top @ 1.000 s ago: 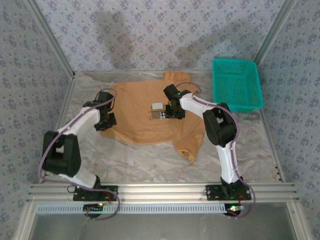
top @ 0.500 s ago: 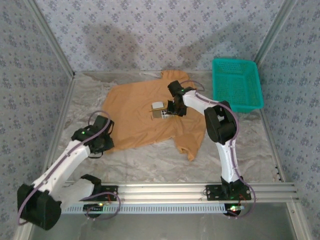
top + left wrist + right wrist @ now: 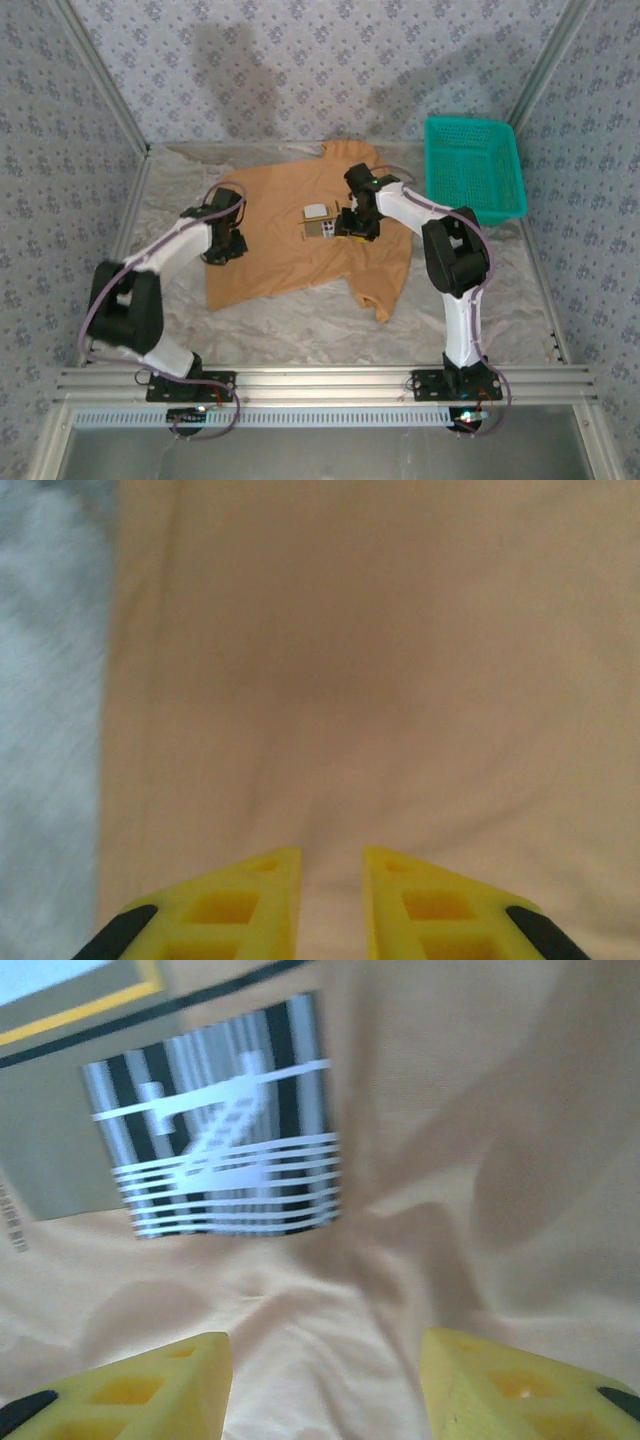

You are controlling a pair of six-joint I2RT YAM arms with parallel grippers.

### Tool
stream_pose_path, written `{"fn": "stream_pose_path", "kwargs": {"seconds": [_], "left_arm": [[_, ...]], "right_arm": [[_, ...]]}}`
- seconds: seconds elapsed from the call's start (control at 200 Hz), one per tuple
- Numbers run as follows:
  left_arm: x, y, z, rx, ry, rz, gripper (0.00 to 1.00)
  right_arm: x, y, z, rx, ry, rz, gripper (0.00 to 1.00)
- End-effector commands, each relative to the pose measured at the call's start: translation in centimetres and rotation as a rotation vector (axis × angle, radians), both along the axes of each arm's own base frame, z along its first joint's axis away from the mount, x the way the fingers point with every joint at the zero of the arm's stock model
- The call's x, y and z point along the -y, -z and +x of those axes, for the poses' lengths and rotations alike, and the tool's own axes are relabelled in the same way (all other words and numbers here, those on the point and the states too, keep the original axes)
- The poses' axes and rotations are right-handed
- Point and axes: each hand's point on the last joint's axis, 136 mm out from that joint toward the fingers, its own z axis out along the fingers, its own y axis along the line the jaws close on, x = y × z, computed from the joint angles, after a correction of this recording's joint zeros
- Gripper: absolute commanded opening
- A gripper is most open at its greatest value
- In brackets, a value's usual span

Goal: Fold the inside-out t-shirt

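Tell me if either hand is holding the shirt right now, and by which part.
Neither, it seems. The right hand is open above the t-shirt by its printed patch; the left hand shows a narrow empty gap over flat cloth.

matt, smooth tan cloth t-shirt [image 3: 282, 250]

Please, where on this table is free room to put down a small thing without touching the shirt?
The table has its widest bare patch between the t-shirt and the arm bases. A second lies right of the t-shirt, in front of the basket. The middle is crowded: the left gripper and right gripper are both over the t-shirt.
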Motion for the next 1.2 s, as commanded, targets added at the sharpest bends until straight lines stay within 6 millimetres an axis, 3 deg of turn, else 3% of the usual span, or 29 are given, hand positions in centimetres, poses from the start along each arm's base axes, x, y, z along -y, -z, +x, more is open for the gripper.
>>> {"fn": "stream_pose_path", "kwargs": {"seconds": [0.0, 0.14, 0.345, 0.425, 0.49, 0.58, 0.66, 0.804, 0.964, 1.194], "left_arm": [[0.6, -0.4, 6.1, 0.079, 0.037, -0.071, 0.21], [-1.7, 2.4, 10.0, 0.032, -0.014, -0.088, 0.20], [-4.5, 6.0, 12.6, -0.027, -0.060, -0.100, 0.21], [-5.3, 6.4, 13.4, -0.032, -0.071, -0.105, 0.22], [-5.5, 5.9, 14.2, -0.023, -0.071, -0.113, 0.23], [-5.6, 4.4, 15.6, 0.007, -0.070, -0.120, 0.23], [-5.6, 3.2, 16.8, 0.017, -0.061, -0.125, 0.23], [-5.9, 3.1, 18.9, 0.014, -0.056, -0.124, 0.23], [-6.4, 4.2, 21.0, 0.007, -0.056, -0.137, 0.23], [-7.4, 5.7, 23.4, 0.001, -0.071, -0.160, 0.24]], "right_arm": [[2.5, 1.6, 0.2, -0.030, 0.030, -0.034, 0.55], [3.7, 2.9, 1.4, -0.038, 0.059, -0.060, 0.55], [4.9, 3.9, 0.7, -0.070, 0.072, -0.116, 0.56], [5.0, 3.2, 0.4, -0.074, 0.078, -0.120, 0.56], [4.7, 1.4, 0.9, -0.029, 0.084, -0.104, 0.57], [4.1, -1.6, 3.0, 0.051, 0.108, -0.064, 0.60], [3.5, -2.9, 6.0, 0.120, 0.119, -0.027, 0.61], [3.0, -0.6, 11.5, 0.145, 0.159, 0.010, 0.60], [3.8, 2.9, 15.2, 0.100, 0.250, 0.052, 0.57], [5.7, 3.2, 19.2, 0.172, 0.366, 0.076, 0.56]]}}
